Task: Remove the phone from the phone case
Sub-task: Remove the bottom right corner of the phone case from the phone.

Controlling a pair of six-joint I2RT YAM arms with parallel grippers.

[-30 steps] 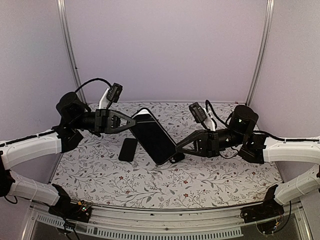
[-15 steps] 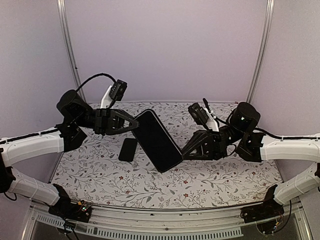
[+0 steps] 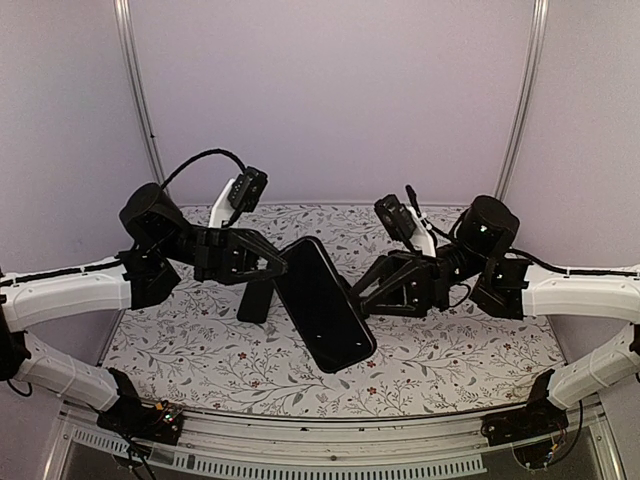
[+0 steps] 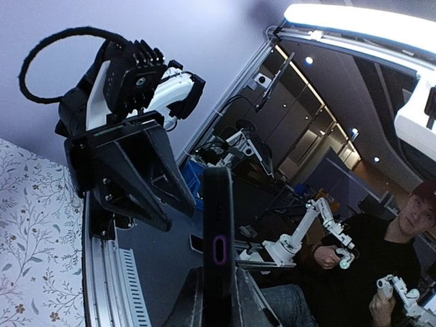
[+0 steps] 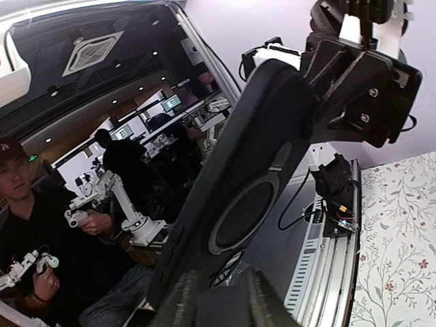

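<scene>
Two pincers meet at one phone (image 3: 322,308), which hangs in the air above the middle of the table (image 3: 200,350), its dark screen tilted up toward the overhead camera and its long axis running from 11 o'clock down to 5 o'clock. It sits inside its phone case (image 5: 248,204), whose back with the round ring faces the right wrist camera. Holding it off the table probably gives each arm access to an edge, so one can anchor while the other peels.

The left pincer (image 3: 283,268) grips the 11 o'clock end. In the left wrist view its fingers (image 4: 191,303) press narrowly against both faces, with the phone seen edge-on between them.

The right pincer (image 3: 352,297) comes in from 3 o'clock at the long side edge. Its blurred fingers lie either side of the case's lower part, but I cannot tell whether they actually clamp it.

At 9 o'clock of the phone, a small dark flat object (image 3: 255,300) lies on the table, partly behind the left pincer.
</scene>
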